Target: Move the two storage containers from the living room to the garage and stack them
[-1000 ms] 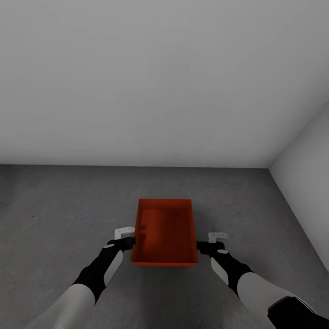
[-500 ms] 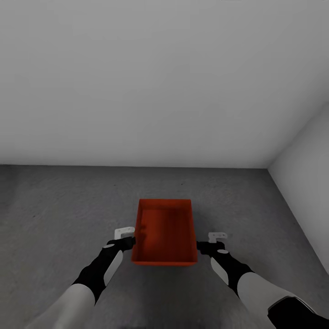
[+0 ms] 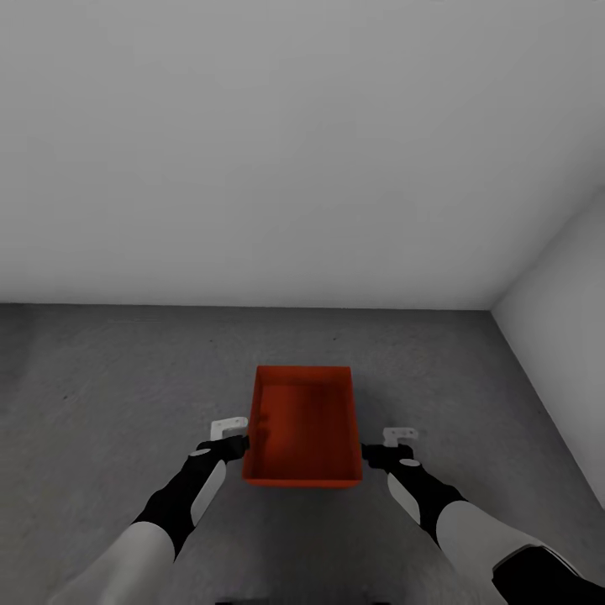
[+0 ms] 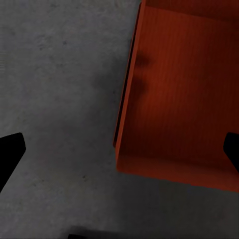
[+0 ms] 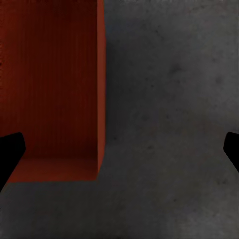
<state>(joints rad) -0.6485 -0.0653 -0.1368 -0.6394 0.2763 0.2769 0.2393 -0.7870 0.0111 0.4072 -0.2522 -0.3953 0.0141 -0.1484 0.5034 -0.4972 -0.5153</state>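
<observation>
Two red-orange storage containers sit stacked on the dark grey mottled concrete floor straight ahead of me, open side up, their long axis running away toward the plain grey-white far wall. I see nothing inside the top one. A second wall comes in on the right, meeting the far one at the corner.

My left gripper hangs just beside the top container's left wall, near its near corner, and my right gripper sits just beside the right wall at about the same depth. So I've got the stack between both arms.

From the left wrist camera, the fingers show as dark tips spread wide apart, with the top container's wall and floor between them; jaws released, gripping nothing. Whether a tip touches the rim I can't tell.

From the right wrist camera, same story: fingers spread wide, the top bin's edge and bare concrete between them, nothing clamped.
</observation>
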